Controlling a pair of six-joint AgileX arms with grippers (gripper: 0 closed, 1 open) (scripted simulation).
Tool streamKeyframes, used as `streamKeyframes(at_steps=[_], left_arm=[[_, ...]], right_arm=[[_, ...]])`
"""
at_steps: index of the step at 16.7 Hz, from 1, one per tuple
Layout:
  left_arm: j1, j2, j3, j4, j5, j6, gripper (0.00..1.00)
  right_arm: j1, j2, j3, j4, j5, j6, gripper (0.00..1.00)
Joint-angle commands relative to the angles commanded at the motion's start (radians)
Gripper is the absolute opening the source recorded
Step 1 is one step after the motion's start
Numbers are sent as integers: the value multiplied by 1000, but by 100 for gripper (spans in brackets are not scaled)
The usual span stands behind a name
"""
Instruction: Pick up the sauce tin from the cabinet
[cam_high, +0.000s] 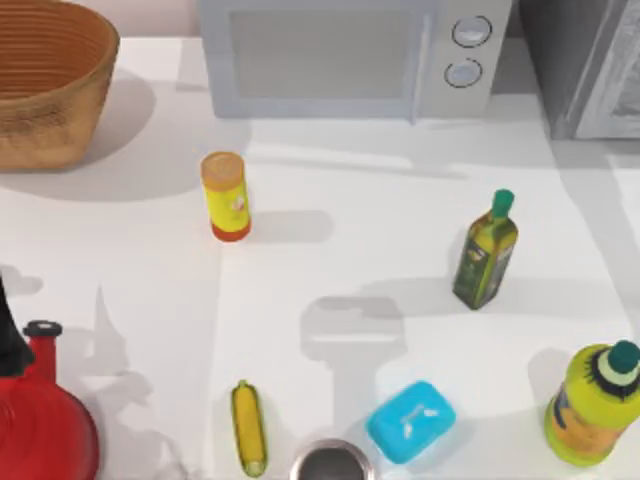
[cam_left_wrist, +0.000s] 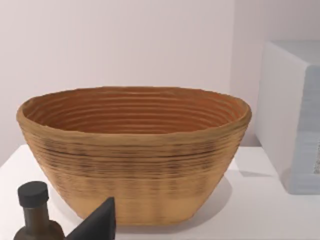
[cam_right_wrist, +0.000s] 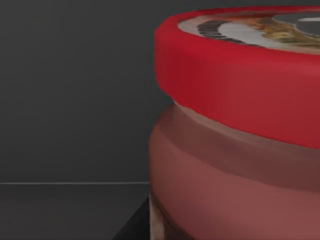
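My right wrist camera sits very close to the sauce tin (cam_right_wrist: 240, 125), which stands against dark walls, presumably inside the cabinet (cam_high: 585, 65) at the worktop's far right corner. I can't tell whether my right hand is wide, narrow or holding. Risk as I judge it: closing off-centre on that red rim could tip or shove the tin deeper; left arm idles near the basket (cam_left_wrist: 135, 150).

The white table (cam_high: 350, 250) carries a wicker basket (cam_high: 45, 80), microwave (cam_high: 350, 55), yellow canister (cam_high: 226, 195) and oil bottle (cam_high: 486, 250).
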Motion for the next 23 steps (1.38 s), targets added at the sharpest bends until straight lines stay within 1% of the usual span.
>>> streamKeyframes(at_steps=[5,7,9,14,16,23], left_arm=[[0,0,0,0,0,0,100],[0,0,0,0,0,0,100],[0,0,0,0,0,0,100],[0,0,0,0,0,0,100],[0,0,0,0,0,0,100],[0,0,0,0,0,0,100]], right_arm=[[2,-3,1,-3,1,2,0],[16,-32,15,-39,17,2,0],[45,-88,38,-117,45,2,0],[134,-273,99,-387,129,1,0],[160,-329,113,-448,154,2,0],[164,-352,106,-461,159,3,0]])
